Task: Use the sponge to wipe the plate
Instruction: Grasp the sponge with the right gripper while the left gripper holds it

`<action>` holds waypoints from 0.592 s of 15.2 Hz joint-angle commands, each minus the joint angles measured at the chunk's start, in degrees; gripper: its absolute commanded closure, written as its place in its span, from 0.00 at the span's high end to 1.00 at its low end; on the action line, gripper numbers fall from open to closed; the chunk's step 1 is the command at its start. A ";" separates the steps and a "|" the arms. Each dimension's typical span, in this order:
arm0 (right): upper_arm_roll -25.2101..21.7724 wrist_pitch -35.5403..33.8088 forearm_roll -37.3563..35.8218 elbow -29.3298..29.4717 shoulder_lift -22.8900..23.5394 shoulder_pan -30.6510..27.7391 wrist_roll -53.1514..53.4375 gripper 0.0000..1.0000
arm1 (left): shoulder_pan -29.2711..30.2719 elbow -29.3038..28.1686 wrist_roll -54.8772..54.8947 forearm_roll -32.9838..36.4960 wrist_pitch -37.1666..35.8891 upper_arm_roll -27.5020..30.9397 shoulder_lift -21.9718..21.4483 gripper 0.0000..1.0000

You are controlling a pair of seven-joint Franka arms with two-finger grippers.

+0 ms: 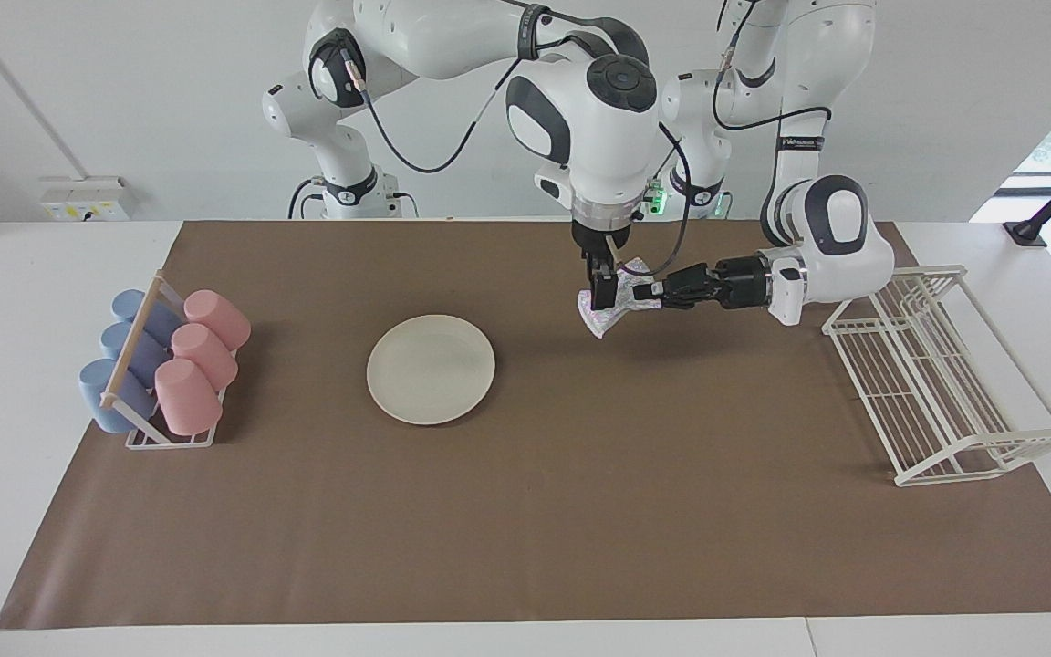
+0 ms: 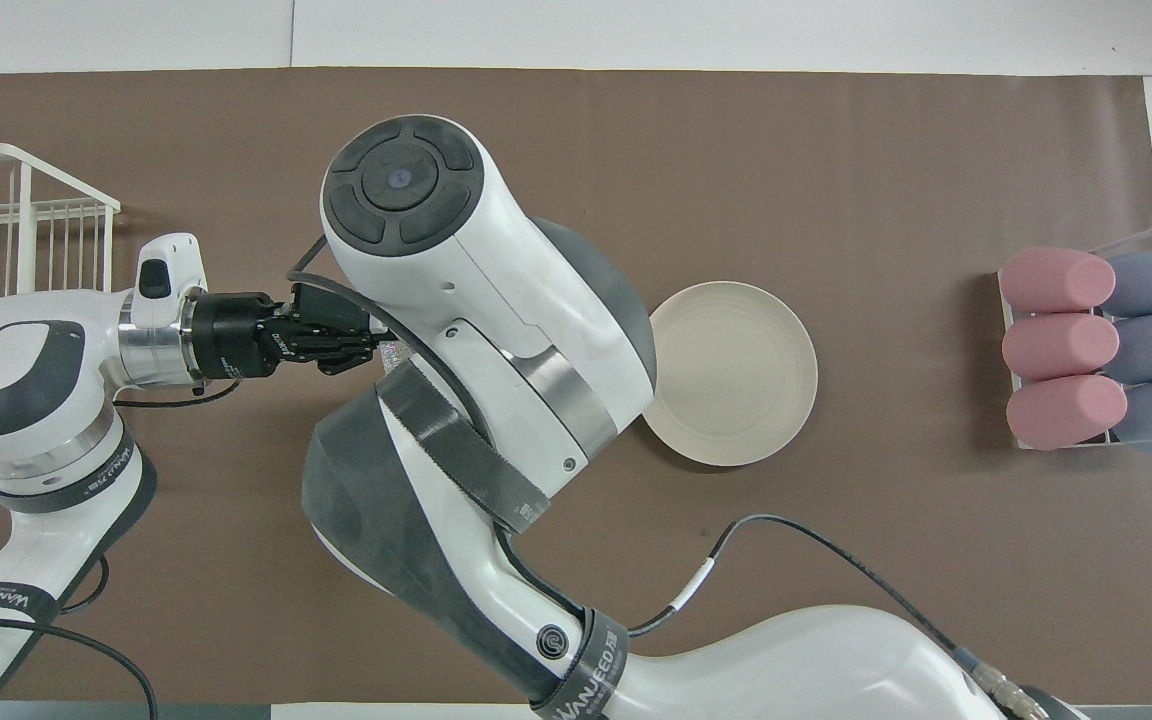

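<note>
The cream-white plate (image 1: pixel 431 369) lies flat on the brown mat, also seen in the overhead view as the plate (image 2: pixel 731 372) beside the right arm's bulk. The silvery sponge (image 1: pixel 610 308) hangs in the air, with my left gripper (image 1: pixel 642 293) shut on its edge, reaching sideways from the left arm's end. My right gripper (image 1: pixel 600 297) points straight down with its jaws open, and the sponge rests against its fingers. Both hover over bare mat, apart from the plate. From overhead the right arm hides its own gripper and only a sliver of the sponge (image 2: pixel 392 352) shows by the left gripper (image 2: pixel 374 340).
A rack of pink and blue cups (image 1: pixel 165 367) stands at the right arm's end of the table. A white wire dish rack (image 1: pixel 936 374) stands at the left arm's end. The brown mat (image 1: pixel 580 511) covers most of the table.
</note>
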 commanded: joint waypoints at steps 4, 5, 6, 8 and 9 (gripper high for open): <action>0.12 1.28 -1.09 0.98 0.55 0.17 -4.85 1.00 | -1.08 -1.86 1.22 -2.10 -0.75 0.57 -1.55 0.00; 0.30 1.89 -1.09 0.98 0.55 0.25 -4.85 1.00 | -1.08 -1.86 1.22 -2.10 -1.01 0.48 -1.55 0.00; 0.39 2.59 -1.01 0.98 0.46 0.17 -4.85 1.00 | -1.16 -1.77 1.22 -2.10 -1.02 0.48 -1.55 0.00; 0.39 2.78 -1.01 0.89 0.46 0.17 -4.93 1.00 | -1.08 -1.85 1.22 -2.10 -1.19 0.57 -1.55 0.00; 0.39 2.78 -0.92 0.89 0.37 0.17 -5.02 1.00 | -1.08 -1.86 1.13 -2.10 -1.71 0.57 -1.63 0.00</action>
